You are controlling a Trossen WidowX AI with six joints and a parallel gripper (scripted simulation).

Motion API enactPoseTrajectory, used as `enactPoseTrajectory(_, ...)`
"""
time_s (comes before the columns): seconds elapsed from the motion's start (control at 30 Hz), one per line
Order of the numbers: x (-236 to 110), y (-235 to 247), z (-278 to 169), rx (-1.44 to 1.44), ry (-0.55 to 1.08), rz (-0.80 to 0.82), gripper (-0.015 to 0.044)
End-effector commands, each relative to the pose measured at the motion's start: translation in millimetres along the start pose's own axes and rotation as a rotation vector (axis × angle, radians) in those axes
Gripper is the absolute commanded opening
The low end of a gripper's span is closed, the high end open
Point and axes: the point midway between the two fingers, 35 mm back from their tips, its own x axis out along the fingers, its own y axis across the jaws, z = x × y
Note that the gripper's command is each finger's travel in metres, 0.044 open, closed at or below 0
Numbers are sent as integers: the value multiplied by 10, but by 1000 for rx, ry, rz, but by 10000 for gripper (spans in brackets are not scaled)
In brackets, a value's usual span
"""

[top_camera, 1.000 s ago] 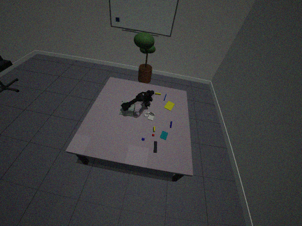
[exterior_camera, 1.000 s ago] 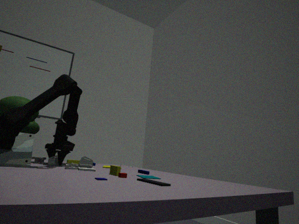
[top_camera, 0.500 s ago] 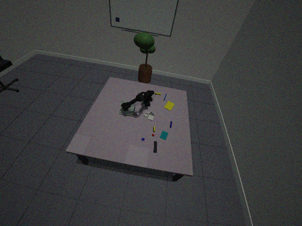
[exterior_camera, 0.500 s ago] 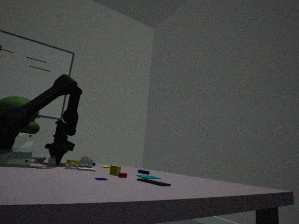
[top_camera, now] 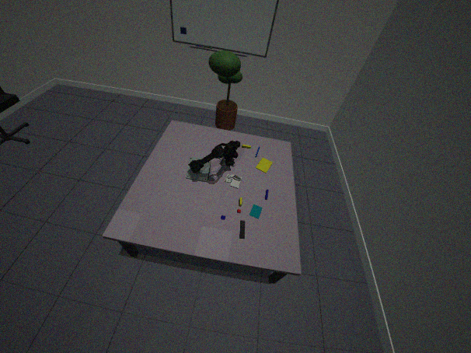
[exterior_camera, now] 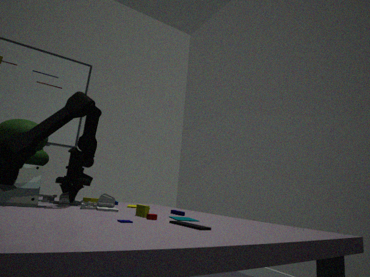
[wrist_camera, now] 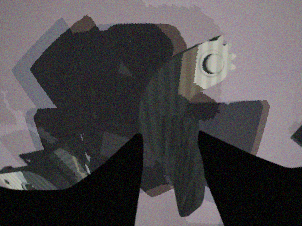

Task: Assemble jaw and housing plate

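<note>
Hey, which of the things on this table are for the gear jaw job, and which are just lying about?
For the job:
- loose toothed jaw, in the pincer
- pale assembly parts

Just lying about:
- teal square
- red block
- dark flat bar
- yellow square

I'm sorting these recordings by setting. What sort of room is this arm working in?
Probably an office or meeting room: a whiteboard with marks hangs on the wall, a potted plant stands below it, and part of what looks like an office chair shows.
</note>
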Motion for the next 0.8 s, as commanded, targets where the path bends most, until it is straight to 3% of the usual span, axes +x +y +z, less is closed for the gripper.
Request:
enactPoseTrajectory(0.0,-101,12,18,4,-2,7,134)
enactPoseTrajectory(0.77,-750,6,3,1,-4,4,134)
